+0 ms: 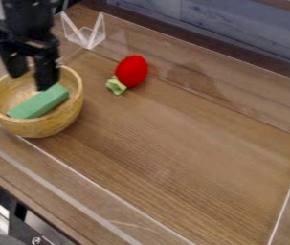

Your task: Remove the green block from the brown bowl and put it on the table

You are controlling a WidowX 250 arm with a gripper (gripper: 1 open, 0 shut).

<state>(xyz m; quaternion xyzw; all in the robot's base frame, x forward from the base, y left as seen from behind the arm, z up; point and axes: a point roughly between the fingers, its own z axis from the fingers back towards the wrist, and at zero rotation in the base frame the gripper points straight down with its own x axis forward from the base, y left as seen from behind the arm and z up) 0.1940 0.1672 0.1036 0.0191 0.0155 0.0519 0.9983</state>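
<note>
My black pincer [29, 70] hangs wide open over the round tan wooden bowl [33, 122]; the flat green block [40, 102] lies inside, seemingly untouched, at seven o'clock from my fingertips.

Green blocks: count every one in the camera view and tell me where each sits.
1. The small flat green rectangular block lies inside the round tan wooden bowl at the left of the brown wood-grain table. The bowl's wall could hide others.
</note>
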